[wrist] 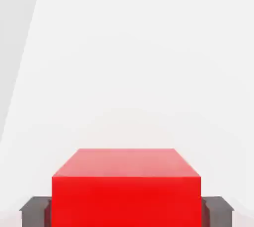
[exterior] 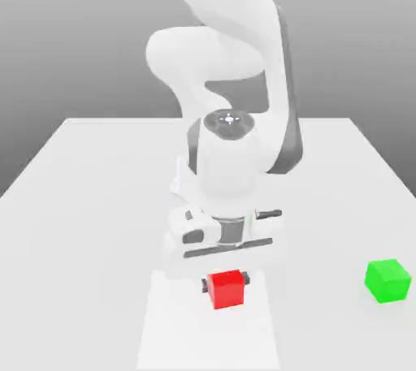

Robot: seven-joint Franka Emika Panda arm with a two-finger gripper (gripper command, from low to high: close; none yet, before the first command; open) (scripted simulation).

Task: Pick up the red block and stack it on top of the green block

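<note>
Both dark fingers (wrist: 34,210) of the gripper (exterior: 226,282) press the red block's (exterior: 227,288) sides at lower centre, closed on it, with the green block (exterior: 387,280) apart at lower right.

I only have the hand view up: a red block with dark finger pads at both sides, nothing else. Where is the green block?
Observer: The green block sits on the table toward the exterior view's right of the red block, apart from it.
Operator: Anything on top of the green one?
Observer: No, its top face is bare.
Operator: Is the red block off the table yet?
Observer: It looks still down on the surface, with the gripper closed on it from above.
Operator: Anything between the two blocks?
Observer: Just bare table surface.
</note>
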